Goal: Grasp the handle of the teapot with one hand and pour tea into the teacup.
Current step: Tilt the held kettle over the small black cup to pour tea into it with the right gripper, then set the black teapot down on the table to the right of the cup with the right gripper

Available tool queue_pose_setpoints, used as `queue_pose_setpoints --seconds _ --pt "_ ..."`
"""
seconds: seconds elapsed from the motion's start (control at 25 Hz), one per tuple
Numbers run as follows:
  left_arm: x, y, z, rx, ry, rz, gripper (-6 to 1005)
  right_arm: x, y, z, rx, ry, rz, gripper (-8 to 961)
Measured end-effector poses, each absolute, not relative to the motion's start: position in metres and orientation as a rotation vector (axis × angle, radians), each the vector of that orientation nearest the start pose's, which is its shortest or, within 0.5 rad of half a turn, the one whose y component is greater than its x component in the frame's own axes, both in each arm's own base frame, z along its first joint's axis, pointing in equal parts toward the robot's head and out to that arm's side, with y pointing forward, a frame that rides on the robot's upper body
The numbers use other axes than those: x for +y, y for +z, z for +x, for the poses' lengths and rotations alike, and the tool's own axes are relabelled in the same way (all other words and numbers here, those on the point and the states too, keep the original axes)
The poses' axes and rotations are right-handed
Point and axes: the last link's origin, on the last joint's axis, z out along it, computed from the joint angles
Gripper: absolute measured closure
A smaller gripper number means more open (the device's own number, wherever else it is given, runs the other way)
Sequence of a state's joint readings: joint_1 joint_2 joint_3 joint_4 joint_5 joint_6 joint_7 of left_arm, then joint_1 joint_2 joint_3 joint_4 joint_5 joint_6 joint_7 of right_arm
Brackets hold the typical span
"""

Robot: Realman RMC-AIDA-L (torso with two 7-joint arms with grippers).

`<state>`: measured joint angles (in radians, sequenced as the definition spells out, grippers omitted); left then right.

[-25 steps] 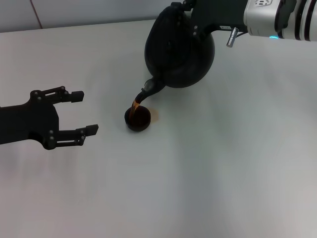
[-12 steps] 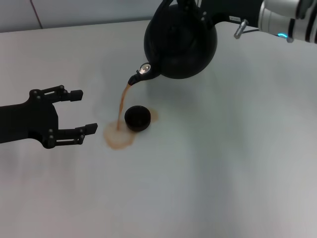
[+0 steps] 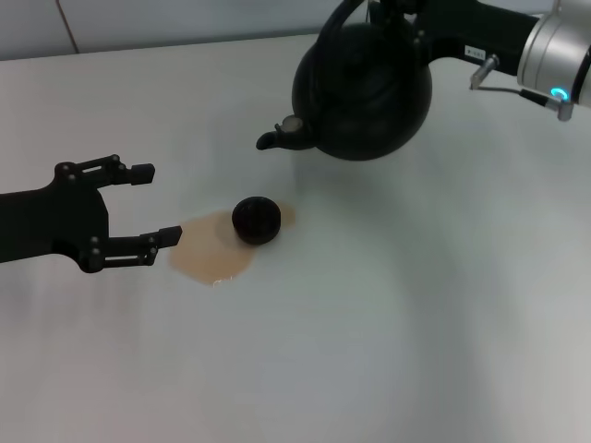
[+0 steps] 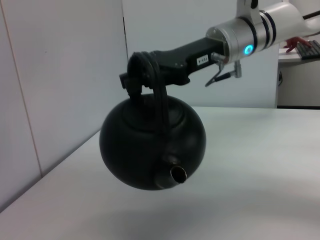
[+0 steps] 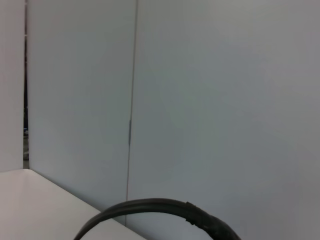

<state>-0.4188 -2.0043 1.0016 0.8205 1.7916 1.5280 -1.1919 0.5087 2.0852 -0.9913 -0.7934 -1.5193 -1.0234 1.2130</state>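
teapot [image 3: 362, 97]: one, hanging by its handle [image 4: 159, 95] from the right gripper [image 4: 136, 79], fingers pinching it
teacup [image 3: 256, 220]: one, sitting in spilled tea [image 3: 208, 254]
left gripper [image 3: 152, 205]: fingers spread, idling nearby
left wrist view: showing the spout opening [image 4: 178, 173]

You have one teapot [image 3: 365, 92], one teacup [image 3: 256, 220], one tea puddle [image 3: 208, 255] beside the teacup, one table [image 3: 388, 314], and two grippers: left gripper [image 3: 152, 203], right gripper [image 3: 392, 14].

Teapot [image 3: 365, 97] now levelled and farther right, stream gone, tea [image 3: 211, 255] puddle wider.
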Motion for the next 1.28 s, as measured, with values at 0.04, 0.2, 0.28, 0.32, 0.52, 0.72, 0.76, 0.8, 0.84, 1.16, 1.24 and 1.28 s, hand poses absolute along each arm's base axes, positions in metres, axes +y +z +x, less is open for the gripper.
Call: queue_pose_setpoints --seconds 0.04,0.2,0.28,0.32,0.52,0.72,0.76,0.8,0.84,1.16,1.24,1.28 --pt "0.324 0.021 -0.259 -0.139 -0.549 -2.785 170 0.402 0.027 0.234 0.366 0.656 -2.259 806" --pt "0.324 0.021 -0.258 -0.137 -0.551 -2.785 170 0.396 0.025 0.247 0.424 0.656 -2.242 801" --pt "0.324 0.020 -0.258 -0.137 -0.551 -2.785 170 0.393 0.023 0.253 0.452 0.651 -2.238 799" --pt "0.324 0.020 -0.258 -0.136 -0.552 -2.785 170 0.390 0.022 0.258 0.478 0.648 -2.232 798" --pt "0.324 0.020 -0.258 -0.135 -0.552 -2.784 170 0.385 0.022 0.269 0.509 0.636 -2.215 792" --pt "0.324 0.021 -0.258 -0.130 -0.551 -2.783 170 0.381 0.021 0.276 0.534 0.629 -2.206 785" --pt "0.323 0.022 -0.258 -0.129 -0.551 -2.782 170 0.381 0.021 0.276 0.534 0.629 -2.206 784" --pt "0.323 0.022 -0.258 -0.129 -0.551 -2.782 170 0.381 0.021 0.277 0.538 0.627 -2.205 783" --pt "0.323 0.021 -0.258 -0.129 -0.553 -2.782 170 0.380 0.021 0.279 0.542 0.624 -2.202 782" --pt "0.322 0.020 -0.257 -0.132 -0.558 -2.783 170 0.380 0.020 0.285 0.563 0.595 -2.192 772" --pt "0.322 0.020 -0.257 -0.132 -0.559 -2.784 170 0.379 0.019 0.286 0.565 0.594 -2.194 769" --pt "0.322 0.019 -0.257 -0.132 -0.560 -2.784 170 0.379 0.019 0.286 0.565 0.593 -2.194 768"
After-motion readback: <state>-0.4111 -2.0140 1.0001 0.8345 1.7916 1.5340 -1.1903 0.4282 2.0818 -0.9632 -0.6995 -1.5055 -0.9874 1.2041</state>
